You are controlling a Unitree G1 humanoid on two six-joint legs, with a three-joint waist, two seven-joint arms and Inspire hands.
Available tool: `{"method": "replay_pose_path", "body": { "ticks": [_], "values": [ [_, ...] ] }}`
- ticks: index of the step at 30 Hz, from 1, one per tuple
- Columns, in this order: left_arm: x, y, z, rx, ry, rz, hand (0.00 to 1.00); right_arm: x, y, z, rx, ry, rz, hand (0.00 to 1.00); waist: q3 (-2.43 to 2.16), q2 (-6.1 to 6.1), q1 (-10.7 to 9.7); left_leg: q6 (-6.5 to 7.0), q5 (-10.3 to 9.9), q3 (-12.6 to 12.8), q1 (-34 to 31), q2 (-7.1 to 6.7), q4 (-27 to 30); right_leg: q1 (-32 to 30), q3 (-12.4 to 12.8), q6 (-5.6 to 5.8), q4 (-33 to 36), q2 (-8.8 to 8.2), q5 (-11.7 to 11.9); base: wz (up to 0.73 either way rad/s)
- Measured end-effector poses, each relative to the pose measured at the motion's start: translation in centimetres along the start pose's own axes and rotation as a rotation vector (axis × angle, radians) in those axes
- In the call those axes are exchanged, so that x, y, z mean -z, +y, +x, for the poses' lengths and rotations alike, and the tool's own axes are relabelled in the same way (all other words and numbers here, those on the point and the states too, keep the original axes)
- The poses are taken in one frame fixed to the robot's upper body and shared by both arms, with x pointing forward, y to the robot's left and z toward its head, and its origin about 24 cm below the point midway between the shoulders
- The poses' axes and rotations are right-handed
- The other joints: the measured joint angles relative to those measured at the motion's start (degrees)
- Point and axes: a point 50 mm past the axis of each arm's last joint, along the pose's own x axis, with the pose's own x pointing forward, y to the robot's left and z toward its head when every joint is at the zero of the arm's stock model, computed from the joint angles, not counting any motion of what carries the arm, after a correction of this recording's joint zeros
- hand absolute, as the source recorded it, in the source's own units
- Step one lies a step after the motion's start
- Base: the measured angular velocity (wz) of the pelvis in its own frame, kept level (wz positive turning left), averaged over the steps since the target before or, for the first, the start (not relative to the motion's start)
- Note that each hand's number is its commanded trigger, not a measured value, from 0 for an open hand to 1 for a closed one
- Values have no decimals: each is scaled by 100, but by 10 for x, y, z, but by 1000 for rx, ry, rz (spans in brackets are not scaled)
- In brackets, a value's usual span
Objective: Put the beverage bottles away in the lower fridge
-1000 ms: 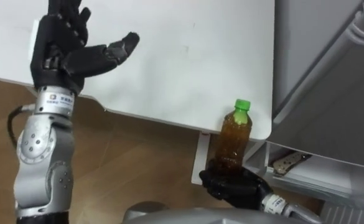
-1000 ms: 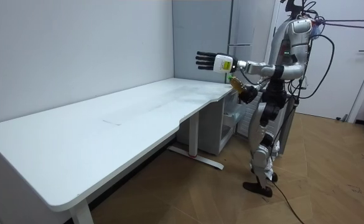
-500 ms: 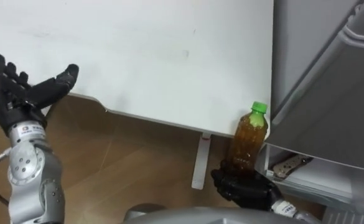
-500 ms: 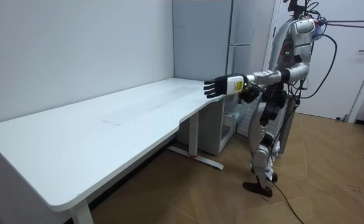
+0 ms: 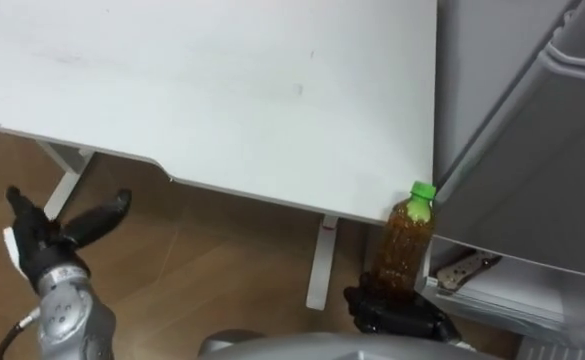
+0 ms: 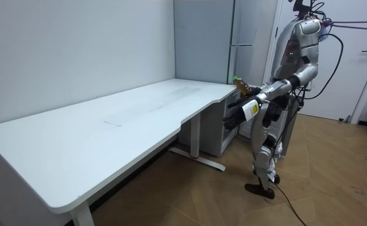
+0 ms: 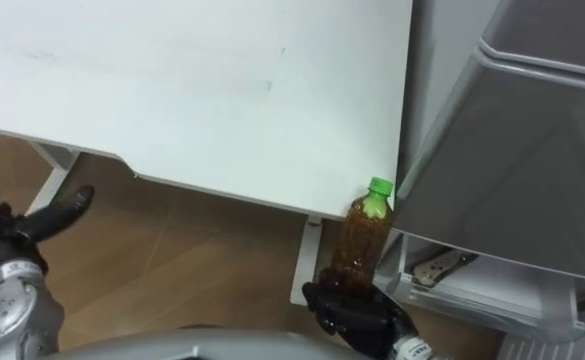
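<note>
Tea bottle (image 5: 404, 243): amber drink, green cap (image 5: 423, 190), long axis near vertical with the cap leaning slightly toward the fridge. It is held in the air off the corner of the white table (image 5: 222, 90), above the wooden floor (image 5: 222, 260).

Right hand (image 5: 390, 310): directly under the bottle, dark fingers wrapped round its base. The bottle stands up out of the grip.

Fridge (image 5: 532, 150): grey front just beside the bottle on the robot's right. Below it is a pale ledge with a metal bracket (image 5: 464, 265), level with the bottle's lower half. I cannot tell how far the lower compartment is open.

Judgement: the target lies to the right of the bottle and lower, so the move is a short rightward carry by the right hand, keeping the bottle upright.

Left hand (image 5: 44, 238): low at the far left, fingers spread and holding nothing, well apart from the bottle.

Room view: the robot stands at the table's end, by the fridge.
</note>
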Motion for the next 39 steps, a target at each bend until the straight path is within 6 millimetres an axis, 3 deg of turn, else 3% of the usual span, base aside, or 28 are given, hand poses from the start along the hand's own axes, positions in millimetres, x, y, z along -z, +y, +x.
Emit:
{"method": "replay_pose_path", "body": {
  "ticks": [6,16,18,27,34,39],
  "values": [
    [45,14,-8,-34,216,-74,0,2,-2,1,15,-18,45,100,5,-44,-17,-5,3,2,-11,-2,3,-6,-12,0,-3,-7,0,0],
    [122,33,-38,61,581,33,0,0,-6,4,18,-25,63,100,8,-52,-202,-21,13,36,-86,7,45,-27,-5,-1,-27,2,0,0],
    [128,37,-42,74,630,47,0,1,-8,5,27,-32,88,100,8,-60,-235,-32,6,43,-124,4,64,-76,32,-2,-63,6,0,-5],
    [134,41,-44,181,683,200,0,4,-15,7,83,-38,167,100,6,-99,-344,-57,45,131,-333,3,75,-297,163,-51,-85,4,-5,-5],
    [128,33,-34,239,651,333,0,11,-23,1,148,-152,388,100,-38,-98,-421,-20,66,141,-348,-19,73,-309,132,-53,-108,-14,-11,0],
    [126,29,-30,262,641,379,0,16,-33,-2,257,-178,494,100,-42,-90,-460,-22,66,144,-338,-11,56,-308,160,-60,-108,-3,-19,0]
  ]
}}
